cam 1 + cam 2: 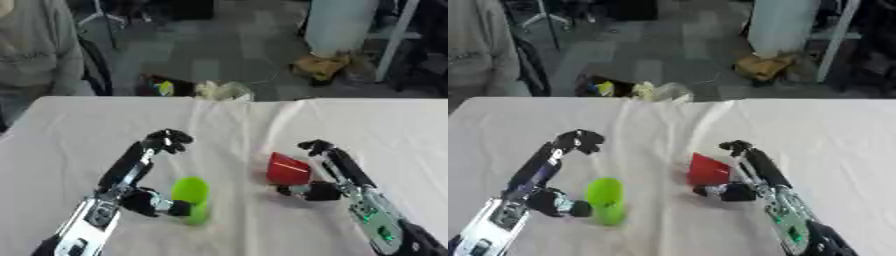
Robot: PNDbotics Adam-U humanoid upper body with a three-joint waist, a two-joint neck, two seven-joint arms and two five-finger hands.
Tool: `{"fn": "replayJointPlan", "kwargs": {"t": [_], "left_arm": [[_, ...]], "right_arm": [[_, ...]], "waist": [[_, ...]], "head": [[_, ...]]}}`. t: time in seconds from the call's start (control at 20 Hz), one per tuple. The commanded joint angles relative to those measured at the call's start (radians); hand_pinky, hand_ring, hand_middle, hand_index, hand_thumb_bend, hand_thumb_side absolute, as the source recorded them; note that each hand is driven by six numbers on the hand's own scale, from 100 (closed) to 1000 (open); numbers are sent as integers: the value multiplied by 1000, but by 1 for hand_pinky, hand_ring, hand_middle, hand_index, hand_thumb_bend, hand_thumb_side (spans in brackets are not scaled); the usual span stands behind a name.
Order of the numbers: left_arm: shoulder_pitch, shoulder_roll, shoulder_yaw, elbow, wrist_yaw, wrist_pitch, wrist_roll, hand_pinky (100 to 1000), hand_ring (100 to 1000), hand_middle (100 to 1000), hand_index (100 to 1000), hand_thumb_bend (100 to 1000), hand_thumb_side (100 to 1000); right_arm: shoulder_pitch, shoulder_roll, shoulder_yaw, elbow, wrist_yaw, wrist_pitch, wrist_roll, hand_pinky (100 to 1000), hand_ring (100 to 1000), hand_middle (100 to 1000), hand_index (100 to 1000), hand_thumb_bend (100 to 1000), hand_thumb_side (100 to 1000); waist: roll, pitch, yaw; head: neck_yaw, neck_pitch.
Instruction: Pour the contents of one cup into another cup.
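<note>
While both forearms are cut off at the bottom edge, the green cup (192, 199) stands upright beside the open left hand (150, 200), the tilted red cup (288, 169) is gripped by the right hand (317, 186), contents unseen, on the white table (224, 125).

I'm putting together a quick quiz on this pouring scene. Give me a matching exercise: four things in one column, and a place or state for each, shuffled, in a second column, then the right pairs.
Things:
1. green cup
2. red cup
3. left hand
4. tablecloth

Places or states:
A. white, wrinkled, covering the table
B. at the right hand, tilted
C. beside the green cup
D. standing upright, nearer the view's left

Pairs: 1-D, 2-B, 3-C, 4-A
</note>
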Motion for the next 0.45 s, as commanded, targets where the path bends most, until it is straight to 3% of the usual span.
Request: {"fn": "replayJointPlan", "kwargs": {"t": [0.05,0.4,0.45], "left_arm": [[-1,29,32,-33,42,21,1,669,735,793,862,1000,874],[42,57,88,-74,133,69,-9,661,758,828,894,1000,934],[49,60,97,-80,148,79,-7,659,759,832,897,1000,949]], "right_arm": [[-1,-57,-2,-99,-57,1,-34,822,719,743,845,835,698],[68,-112,-11,-270,-159,-10,-129,794,695,719,826,789,686],[81,-116,-11,-295,-175,-6,-136,788,687,710,813,748,726]], "waist": [[-1,-19,-3],[-3,-19,-5],[-3,-20,-4]], "head": [[7,-5],[14,-5],[16,-4]]}}
